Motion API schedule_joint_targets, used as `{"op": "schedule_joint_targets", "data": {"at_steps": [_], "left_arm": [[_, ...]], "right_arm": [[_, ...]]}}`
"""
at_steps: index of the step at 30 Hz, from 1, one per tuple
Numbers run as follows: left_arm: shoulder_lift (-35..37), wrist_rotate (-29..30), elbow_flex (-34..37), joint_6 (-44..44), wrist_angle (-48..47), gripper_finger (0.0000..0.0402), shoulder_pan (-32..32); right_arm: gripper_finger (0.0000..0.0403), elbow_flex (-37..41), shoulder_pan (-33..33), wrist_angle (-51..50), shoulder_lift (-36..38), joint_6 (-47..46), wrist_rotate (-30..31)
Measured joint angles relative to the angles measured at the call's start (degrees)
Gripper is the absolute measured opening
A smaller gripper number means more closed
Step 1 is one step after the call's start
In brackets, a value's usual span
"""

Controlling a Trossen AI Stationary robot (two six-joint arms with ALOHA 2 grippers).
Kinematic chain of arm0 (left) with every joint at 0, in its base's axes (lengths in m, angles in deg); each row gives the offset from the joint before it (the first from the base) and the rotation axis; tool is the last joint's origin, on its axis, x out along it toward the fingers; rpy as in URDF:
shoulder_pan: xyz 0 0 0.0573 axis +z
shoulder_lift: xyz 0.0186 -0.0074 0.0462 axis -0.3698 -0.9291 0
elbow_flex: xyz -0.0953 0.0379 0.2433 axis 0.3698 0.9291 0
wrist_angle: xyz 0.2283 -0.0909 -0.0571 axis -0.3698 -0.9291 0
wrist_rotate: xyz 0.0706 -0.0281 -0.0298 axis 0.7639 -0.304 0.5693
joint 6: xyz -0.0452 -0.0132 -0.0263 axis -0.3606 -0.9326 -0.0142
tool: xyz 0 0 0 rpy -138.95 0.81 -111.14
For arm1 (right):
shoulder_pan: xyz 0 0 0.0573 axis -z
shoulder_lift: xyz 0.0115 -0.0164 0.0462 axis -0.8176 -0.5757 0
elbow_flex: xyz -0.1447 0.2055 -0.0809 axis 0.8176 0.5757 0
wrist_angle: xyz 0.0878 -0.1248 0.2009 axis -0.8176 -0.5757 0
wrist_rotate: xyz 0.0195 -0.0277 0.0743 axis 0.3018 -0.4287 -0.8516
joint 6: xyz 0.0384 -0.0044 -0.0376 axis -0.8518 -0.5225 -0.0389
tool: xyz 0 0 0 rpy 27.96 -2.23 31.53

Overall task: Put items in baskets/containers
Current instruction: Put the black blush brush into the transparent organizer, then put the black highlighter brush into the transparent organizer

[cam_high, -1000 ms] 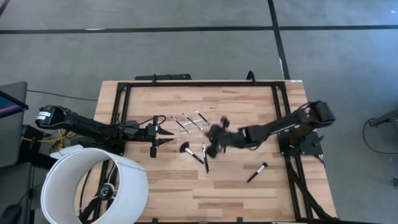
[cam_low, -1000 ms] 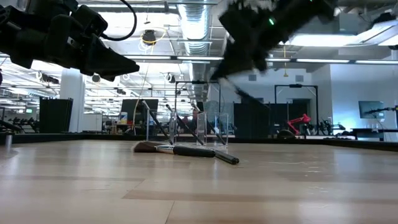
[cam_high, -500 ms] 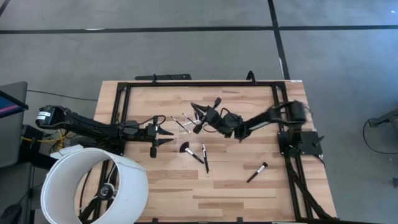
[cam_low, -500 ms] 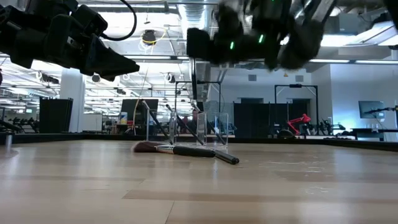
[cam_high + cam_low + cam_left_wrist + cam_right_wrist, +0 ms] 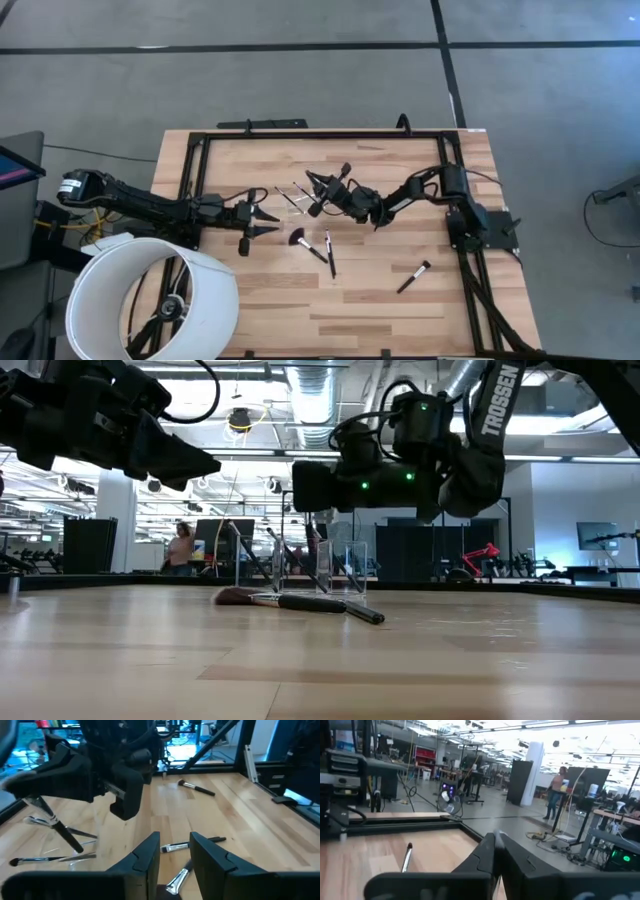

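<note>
A clear plastic holder (image 5: 322, 566) stands on the table's far middle with several makeup brushes (image 5: 292, 198) leaning in it. My right gripper (image 5: 314, 196) hovers level just over the holder, shut on one black-handled brush (image 5: 57, 825). My left gripper (image 5: 268, 222) is open and empty above the table, left of the holder. It also shows in the left wrist view (image 5: 175, 845). A fluffy brush (image 5: 297, 238), a thin brush (image 5: 325, 252) and one more (image 5: 413, 277) lie flat on the wood. My right gripper has the brush by its upper end (image 5: 38, 800), but the fingers themselves cover the place of contact. The fingers are level and point toward the table's left. The brush hangs slanting below them, its lower end (image 5: 79, 848) down at the holder.
A big white cylinder (image 5: 150, 300) stands off the table's near left corner. A black frame (image 5: 320, 135) runs round the tabletop. People (image 5: 183, 546) stand in the room beyond. Bare wood lies along the near edge (image 5: 330, 320).
My right gripper has carried the brush from the loose brushes at the table's middle toward the far left, to above the holder, then down. It has turned to level, and the brush has gone from slanting in the air to hanging below it.
</note>
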Motion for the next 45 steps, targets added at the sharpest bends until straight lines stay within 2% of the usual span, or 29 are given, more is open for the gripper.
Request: {"op": "schedule_joint_targets", "data": {"at_steps": [6,9,14,22,31,36,45], "left_arm": [[-4.0,-0.2,0.0,0.0,-0.1,0.0106,0.0],[-7.9,-2.6,0.0,0.5,0.0,0.0118,0.0],[-15.3,-8.9,-0.5,2.2,6.0,0.0158,0.0],[-30.1,-11.0,-9.6,9.4,6.9,0.0218,0.0],[-44.3,-12.0,-18.0,11.9,7.0,0.0221,0.0],[-48.1,-14.1,-21.9,12.9,7.0,0.0209,0.0],[-53.4,-14.6,-23.6,12.7,7.4,0.0202,1.8]], "right_arm": [[0.0051,-1.4,-0.4,-2.8,0.9,-0.1,0.0],[0.0077,-2.2,-1.1,-3.2,0.9,-0.1,0.0],[0.0119,-3.5,-2.3,-3.4,1.4,0.0,0.0],[0.0164,-3.9,-5.2,-6.8,7.9,0.0,0.1],[0.0169,-3.9,-8.9,-26.6,20.2,-0.1,0.6],[0.0160,-3.9,-11.4,-30.1,23.9,0.0,0.7],[0.0148,-3.9,-14.9,-31.2,25.4,0.4,1.9]]}}
